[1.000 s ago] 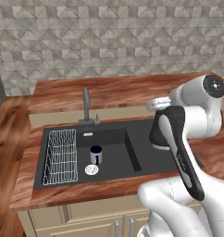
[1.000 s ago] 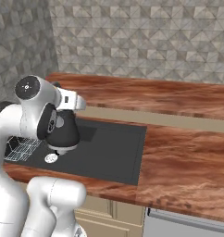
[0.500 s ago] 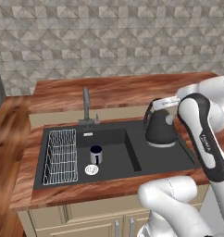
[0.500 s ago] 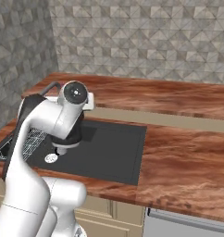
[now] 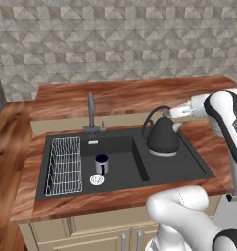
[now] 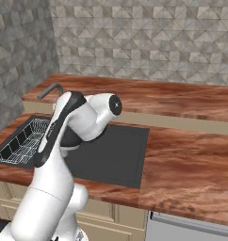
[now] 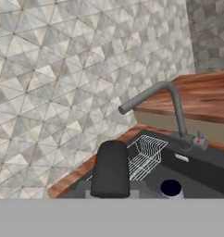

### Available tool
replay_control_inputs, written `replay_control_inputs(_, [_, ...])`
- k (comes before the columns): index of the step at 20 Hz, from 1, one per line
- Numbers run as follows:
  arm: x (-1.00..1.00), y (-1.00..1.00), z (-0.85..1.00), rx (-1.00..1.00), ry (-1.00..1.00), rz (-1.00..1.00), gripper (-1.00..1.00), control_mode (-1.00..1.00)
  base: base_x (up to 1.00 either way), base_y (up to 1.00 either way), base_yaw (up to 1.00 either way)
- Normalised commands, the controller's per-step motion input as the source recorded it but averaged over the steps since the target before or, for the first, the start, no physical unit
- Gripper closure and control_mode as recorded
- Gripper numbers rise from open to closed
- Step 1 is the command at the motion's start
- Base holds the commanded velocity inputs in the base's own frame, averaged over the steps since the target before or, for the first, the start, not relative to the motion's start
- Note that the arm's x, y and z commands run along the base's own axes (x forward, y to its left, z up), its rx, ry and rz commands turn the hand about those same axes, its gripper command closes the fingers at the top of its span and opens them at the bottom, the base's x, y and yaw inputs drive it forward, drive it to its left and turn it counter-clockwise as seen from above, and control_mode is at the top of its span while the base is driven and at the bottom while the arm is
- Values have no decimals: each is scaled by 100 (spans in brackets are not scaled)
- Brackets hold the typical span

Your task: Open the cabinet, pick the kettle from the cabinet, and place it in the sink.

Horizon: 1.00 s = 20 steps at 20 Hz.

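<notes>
**Operator:** Left base view. Report position and change.

**Inspector:** The kettle (image 5: 163,135) is now held in the air above the sink's flat drainboard side. A second ago it was held at about the same height, and it has since travelled slightly left. The gripper (image 5: 170,112) is pressed together on the kettle's looped top handle. Judgement: carry still under way.

**Operator:** Orientation?

**Inspector:** Upright. Long axis vertical, dome down, loop on top. The short spout points right, toward the arm. The handle loop arcs over to the left.

**Operator:** Right base view.

**Inspector:** The arm (image 6: 83,117) has swung from the basin's near left corner to lean across the sink (image 6: 116,155). It covers most of the kettle (image 6: 71,137); a dark curve shows under the forearm. The dish rack (image 6: 19,141) lies to the left.

**Operator:** Hand view.

**Inspector:** A dark part of the held kettle rises at the bottom. Beyond it stand the faucet (image 7: 169,109), the dish rack (image 7: 146,155) and the small pale mug (image 7: 171,187) in the left basin.

**Operator:** Consequence?

**Inspector:** Likely next: keep hold and carry the kettle further left to the basin.
</notes>
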Motion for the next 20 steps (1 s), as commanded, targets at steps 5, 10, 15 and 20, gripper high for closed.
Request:
replay_control_inputs(5, [16,12,-6,4,0,34,100,-100,0,0,0])
replay_control_inputs(10, [12,9,-2,3,0,29,100,-100,0,0,0])
replay_control_inputs(15, [7,15,-4,0,0,4,100,-100,0,0,0])
replay_control_inputs(20, [4,15,-15,9,-3,3,100,-100,0,0,0])
